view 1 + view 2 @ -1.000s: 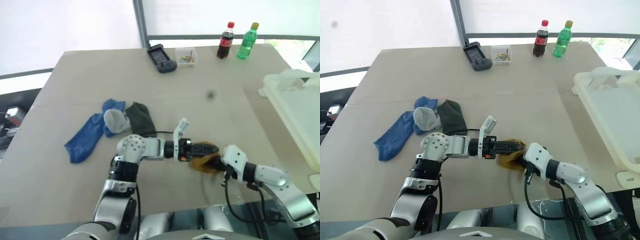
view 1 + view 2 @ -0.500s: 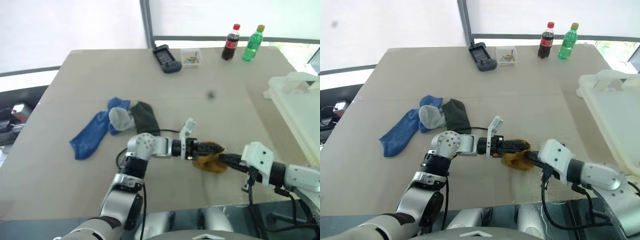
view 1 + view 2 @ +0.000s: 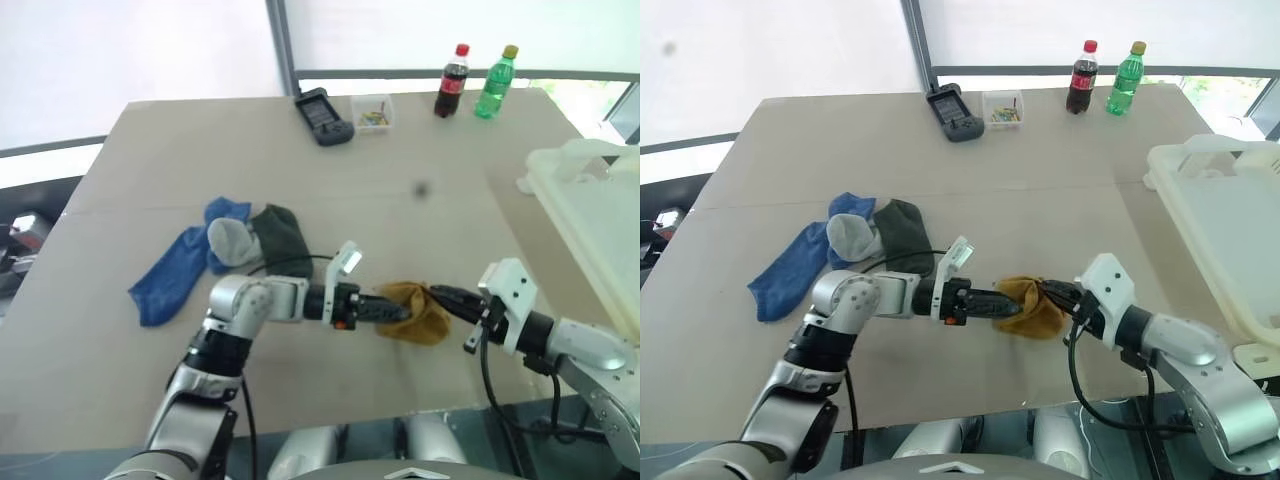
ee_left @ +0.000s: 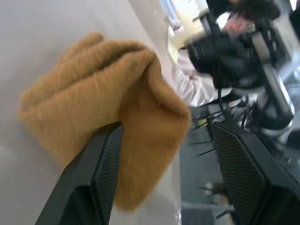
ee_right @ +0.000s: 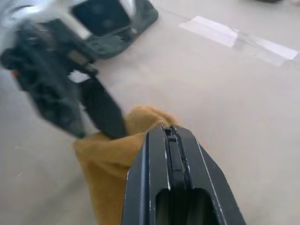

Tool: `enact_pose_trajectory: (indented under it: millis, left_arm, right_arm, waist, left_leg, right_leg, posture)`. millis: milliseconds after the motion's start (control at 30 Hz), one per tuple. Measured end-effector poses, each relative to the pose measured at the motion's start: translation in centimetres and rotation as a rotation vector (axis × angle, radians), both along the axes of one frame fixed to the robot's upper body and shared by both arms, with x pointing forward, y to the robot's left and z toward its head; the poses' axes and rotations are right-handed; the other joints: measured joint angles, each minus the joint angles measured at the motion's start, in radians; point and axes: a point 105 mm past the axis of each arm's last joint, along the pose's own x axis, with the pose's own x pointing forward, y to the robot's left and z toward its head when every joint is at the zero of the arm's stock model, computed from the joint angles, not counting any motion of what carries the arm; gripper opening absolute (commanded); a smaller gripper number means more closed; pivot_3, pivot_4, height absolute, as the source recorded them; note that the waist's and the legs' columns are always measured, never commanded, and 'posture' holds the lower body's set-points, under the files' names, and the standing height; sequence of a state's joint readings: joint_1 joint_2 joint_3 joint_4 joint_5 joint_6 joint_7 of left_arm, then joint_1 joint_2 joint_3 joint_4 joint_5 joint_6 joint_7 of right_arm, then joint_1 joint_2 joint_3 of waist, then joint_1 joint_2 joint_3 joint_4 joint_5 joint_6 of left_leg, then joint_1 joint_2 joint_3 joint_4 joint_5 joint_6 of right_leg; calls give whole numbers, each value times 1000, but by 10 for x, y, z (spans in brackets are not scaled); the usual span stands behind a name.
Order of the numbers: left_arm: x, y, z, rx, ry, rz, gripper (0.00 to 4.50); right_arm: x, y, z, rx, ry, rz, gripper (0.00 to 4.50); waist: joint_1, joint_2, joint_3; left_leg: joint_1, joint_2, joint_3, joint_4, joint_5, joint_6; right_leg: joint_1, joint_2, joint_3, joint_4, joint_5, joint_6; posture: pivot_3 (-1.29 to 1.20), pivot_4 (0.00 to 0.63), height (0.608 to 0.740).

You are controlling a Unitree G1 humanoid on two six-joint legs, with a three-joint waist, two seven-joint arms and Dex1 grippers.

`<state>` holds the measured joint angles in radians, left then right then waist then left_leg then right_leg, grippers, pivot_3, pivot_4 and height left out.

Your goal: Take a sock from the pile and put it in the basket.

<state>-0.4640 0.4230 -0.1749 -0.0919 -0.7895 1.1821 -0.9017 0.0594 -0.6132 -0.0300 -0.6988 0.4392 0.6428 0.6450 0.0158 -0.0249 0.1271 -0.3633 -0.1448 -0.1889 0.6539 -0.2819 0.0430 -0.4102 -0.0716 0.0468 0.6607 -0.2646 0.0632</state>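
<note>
A mustard-yellow sock (image 3: 418, 312) lies bunched on the table (image 3: 400, 200), between my two grippers. My right gripper (image 3: 437, 296) is shut and empty above the sock's upper edge; in the right wrist view the sock (image 5: 108, 159) lies below the closed fingertips (image 5: 169, 136). My left gripper (image 3: 395, 311) points at the sock from the left and is open, with its fingers (image 4: 93, 183) spread either side of the sock (image 4: 108, 112). The pile (image 3: 235, 240) of blue, light grey and dark green socks lies to the left. The off-white basket (image 3: 590, 200) stands at the table's right edge.
At the far edge stand a cola bottle (image 3: 452, 81) and a green bottle (image 3: 496, 82), with a small clear box (image 3: 372, 113) and a black device (image 3: 323, 116) to their left. A cable (image 3: 290, 262) loops beside the pile.
My right gripper has risen, leaving the mustard-yellow sock on the table. My left gripper has drawn back to the left and rolled, its fingers still apart.
</note>
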Motion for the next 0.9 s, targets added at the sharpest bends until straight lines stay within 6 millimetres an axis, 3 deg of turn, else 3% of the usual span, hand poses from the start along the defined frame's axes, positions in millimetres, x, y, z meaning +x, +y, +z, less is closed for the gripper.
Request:
enact_pose_trajectory:
  millis: [167, 267, 400, 500, 633, 667, 767, 867, 900]
  left_arm:
    - [-5, 20, 16, 22, -221, -9, 3162]
    - [-6, 32, 18, 67, -373, 1, 3162]
    - [-5, 39, 21, 50, -524, 54, 3162]
    - [-3, 42, 26, 45, -578, 73, 3162]
    - [-6, 55, 23, 71, -627, 85, 3162]
    - [-8, 57, 21, 77, -638, 78, 3162]
    - [-9, 58, 23, 76, -674, 60, 3162]
    - [-10, 64, 22, 120, -721, 30, 3162]
    - [-11, 67, 21, 141, -729, 17, 3162]
  right_arm:
    - [7, 12, -5, -27, -8, 65, 58]
    - [6, 16, -28, -86, 45, 94, 58]
    - [7, 8, -47, -223, 46, 103, 58]
    - [8, 7, -47, -240, 25, 106, 58]
    - [6, 4, -31, -128, 71, 63, 1079]
    - [5, 5, -19, -79, 63, 55, 1708]
    - [6, 9, -2, -8, 50, 28, 2973]
    - [12, 11, -1, 24, 87, -30, 4353]
    - [13, 10, -2, 23, 107, -44, 4440]
  waist:
    - [-4, 1, 1]
    - [0, 2, 1]
    - [4, 2, 2]
    - [5, 2, 2]
    - [3, 2, 3]
    - [3, 3, 3]
    - [3, 3, 3]
    - [1, 3, 3]
    - [0, 4, 3]
  left_leg:
    - [0, 0, 1, -1, 0, 0]
    - [0, 0, 1, -2, 0, 0]
    - [-1, 0, 1, -1, 0, 0]
    - [-1, 0, 0, -1, 0, 0]
    - [-1, 0, 1, -2, 0, 0]
    - [-1, 0, 1, -2, 0, 0]
    - [-1, 0, 0, -2, 0, 0]
    - [-1, 0, 0, -2, 0, 0]
    - [-1, 0, 1, -3, 0, 0]
  right_leg:
    - [-1, 0, 1, 0, 0, 0]
    - [-1, 0, 0, -2, 0, 0]
    - [-1, 0, 0, -3, 0, 0]
    - [0, 0, -1, -2, 0, 0]
    - [-1, 0, 0, -2, 0, 0]
    - [-1, 0, 0, -2, 0, 0]
    - [-1, 0, 0, -3, 0, 0]
    - [-1, 0, 0, -2, 0, 0]
    - [-1, 0, 0, -2, 0, 0]
  posture:
    - [0, 150, 740]
    - [0, 150, 740]
    - [0, 150, 740]
    - [0, 150, 740]
    - [0, 150, 740]
    - [0, 150, 740]
    - [0, 150, 740]
    - [0, 150, 740]
    - [0, 150, 740]
